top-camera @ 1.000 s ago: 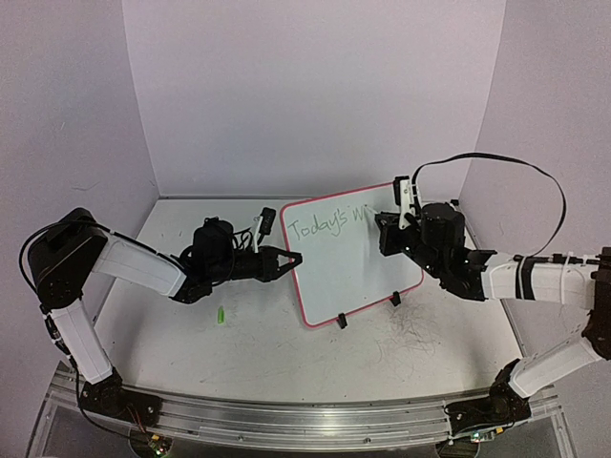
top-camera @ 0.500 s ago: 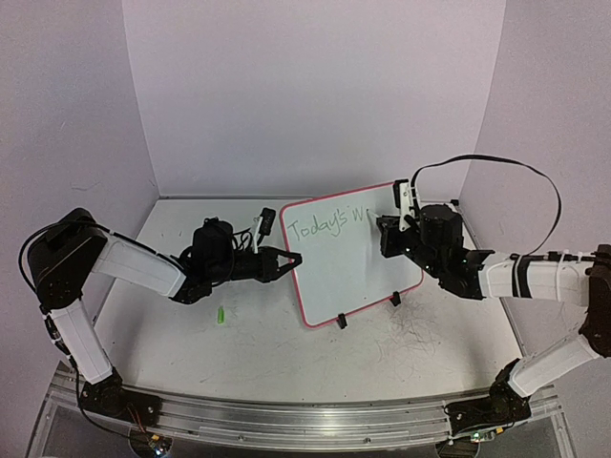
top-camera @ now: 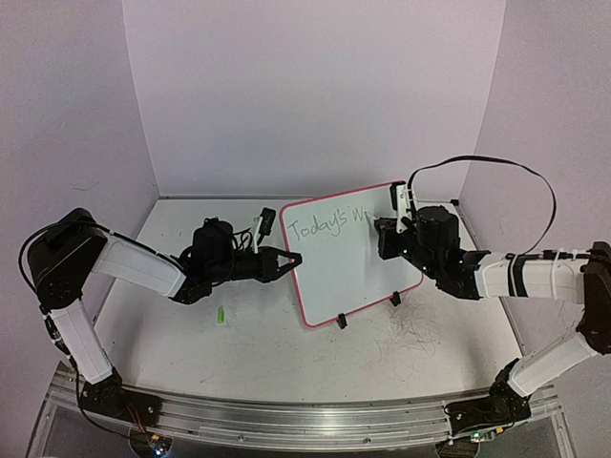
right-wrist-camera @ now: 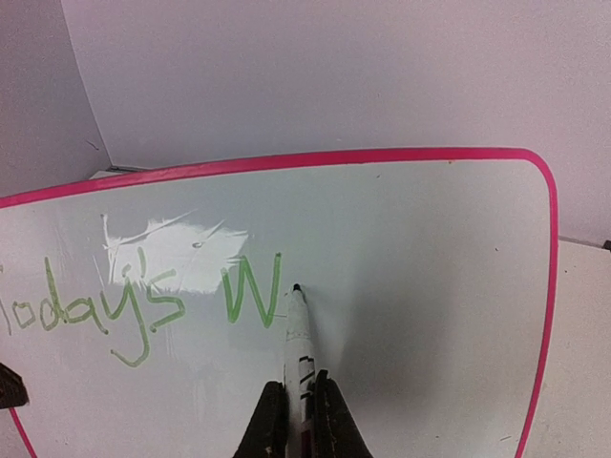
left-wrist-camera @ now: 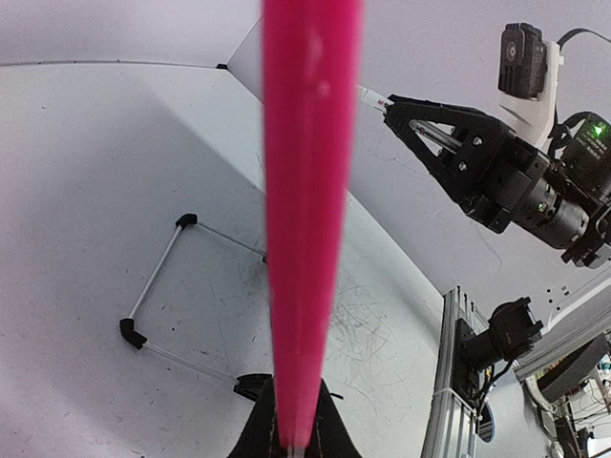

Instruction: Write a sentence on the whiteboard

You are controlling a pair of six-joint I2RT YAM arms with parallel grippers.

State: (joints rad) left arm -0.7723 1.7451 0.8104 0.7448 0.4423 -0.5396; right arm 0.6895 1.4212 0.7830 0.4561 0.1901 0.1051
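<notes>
Past the marker [right-wrist-camera: 298, 334] tip you have bare whiteboard [right-wrist-camera: 430, 286] out to its edge; the left gripper [top-camera: 294, 259] clamps the opposite edge, barring passage there.

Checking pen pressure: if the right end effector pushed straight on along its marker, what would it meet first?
The whiteboard face, just right of the green W; the marker tip looks at it, contact unclear.

The pale grey tabletop [top-camera: 258, 358] carries faint pen marks. Seen from above, 1 small green cap [top-camera: 221, 314] lies on it at about 9 o'clock from its middle. A dense tangle of dark scribbles [top-camera: 406, 336] sits at 4 o'clock. Plain lilac walls [top-camera: 315, 95] stand at 9, 12 and 3 o'clock. An aluminium rail [top-camera: 305, 420] runs along 6 o'clock.
</notes>
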